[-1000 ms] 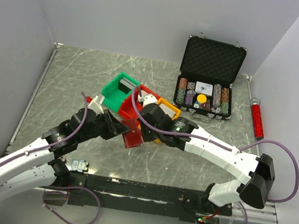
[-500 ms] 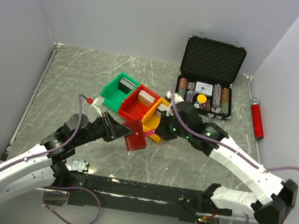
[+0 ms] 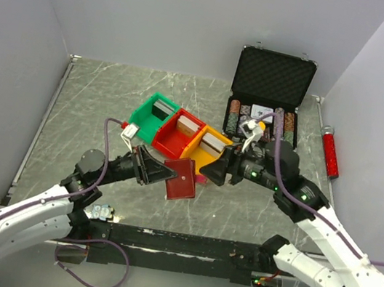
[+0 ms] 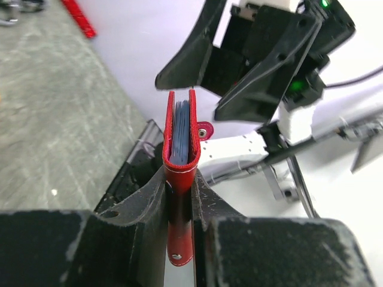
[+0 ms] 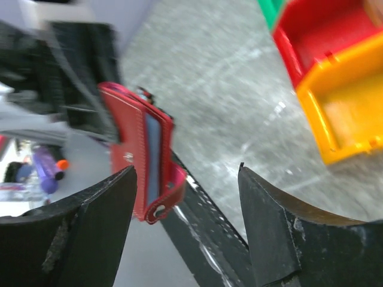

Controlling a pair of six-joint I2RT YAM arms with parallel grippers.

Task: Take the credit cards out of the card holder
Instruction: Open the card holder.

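The dark-red card holder (image 3: 180, 178) hangs above the table between the two arms, and my left gripper (image 3: 161, 174) is shut on its left end. In the left wrist view the card holder (image 4: 179, 156) stands upright between the fingers (image 4: 146, 200). The blue-grey edges of the credit cards (image 4: 180, 128) show inside it. My right gripper (image 3: 221, 169) is open just right of the card holder, with nothing in it. In the right wrist view the card holder (image 5: 128, 156), the credit cards (image 5: 152, 156) and the strap tab (image 5: 169, 200) lie ahead of the left finger of the right gripper (image 5: 187, 170).
Green (image 3: 154, 116), red (image 3: 179, 134) and yellow (image 3: 209, 150) bins stand in a row behind the grippers. An open black chip case (image 3: 269, 90) sits at the back right. A red cylinder (image 3: 329, 153) lies along the right wall. A small part (image 3: 101, 211) rests by the left base.
My right gripper was shut at the card holder. It moved right and has opened. My left gripper shifted the card holder slightly right.
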